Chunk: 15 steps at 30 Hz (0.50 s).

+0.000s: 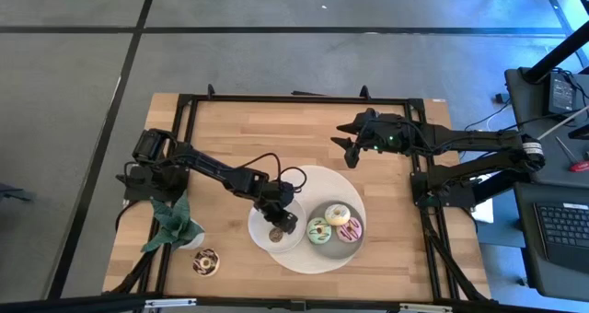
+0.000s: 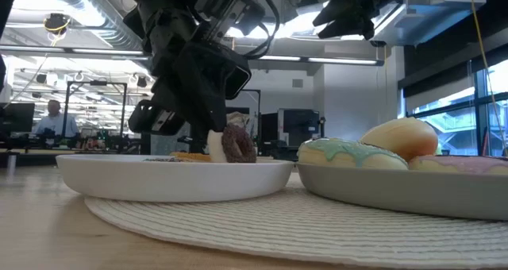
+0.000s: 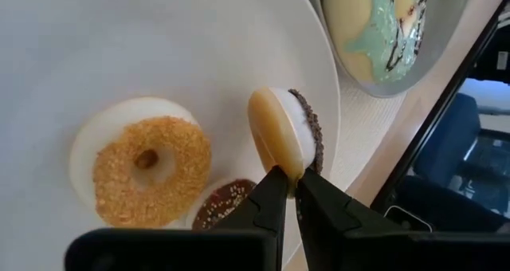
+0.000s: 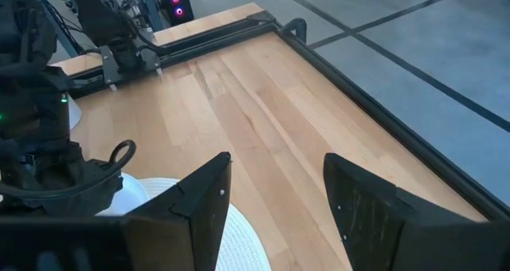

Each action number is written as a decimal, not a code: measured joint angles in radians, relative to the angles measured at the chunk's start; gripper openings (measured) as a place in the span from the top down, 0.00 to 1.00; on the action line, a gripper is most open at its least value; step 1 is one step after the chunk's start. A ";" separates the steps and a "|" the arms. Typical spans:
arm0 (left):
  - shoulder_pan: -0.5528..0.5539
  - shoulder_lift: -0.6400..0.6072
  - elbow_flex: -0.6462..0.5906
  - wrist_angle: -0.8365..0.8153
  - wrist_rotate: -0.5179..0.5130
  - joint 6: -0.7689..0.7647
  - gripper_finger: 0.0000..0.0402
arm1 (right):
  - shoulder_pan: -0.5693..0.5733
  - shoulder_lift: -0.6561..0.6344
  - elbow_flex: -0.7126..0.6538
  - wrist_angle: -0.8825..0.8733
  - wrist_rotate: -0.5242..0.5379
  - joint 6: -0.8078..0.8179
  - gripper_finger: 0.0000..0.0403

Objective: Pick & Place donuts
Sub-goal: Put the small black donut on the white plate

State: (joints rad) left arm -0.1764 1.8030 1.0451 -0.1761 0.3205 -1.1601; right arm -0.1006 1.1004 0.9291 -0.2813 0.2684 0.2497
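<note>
Fingers of the left gripper (image 3: 288,193) pinch a mini chocolate-topped donut (image 3: 287,139) on edge over the white plate (image 3: 48,56), beside an orange mini donut (image 3: 151,169). The right gripper (image 4: 275,199) hangs part open above the table (image 4: 263,88).

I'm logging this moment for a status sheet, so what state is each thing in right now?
Left gripper: over the white plate, pinching a mini donut.
Held mini donut: standing on edge on the plate.
Orange mini donut: lying flat on the plate.
Grey plate: holds three iced donuts.
Chocolate donut: lying on the table, off the plates.
Right gripper: open, empty, raised above the table.
</note>
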 joint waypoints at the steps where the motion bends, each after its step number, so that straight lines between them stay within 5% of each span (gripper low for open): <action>1: 0.000 0.000 0.000 0.000 -0.001 0.000 0.94 | 0.000 0.000 0.000 -0.001 0.000 -0.001 0.50; 15: 0.000 0.000 0.000 0.000 -0.008 0.027 0.92 | 0.000 0.000 0.000 -0.003 0.000 -0.024 0.50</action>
State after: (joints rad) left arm -0.1764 1.8030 1.0451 -0.1757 0.3128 -1.1331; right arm -0.1009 1.1004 0.9291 -0.2844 0.2684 0.2259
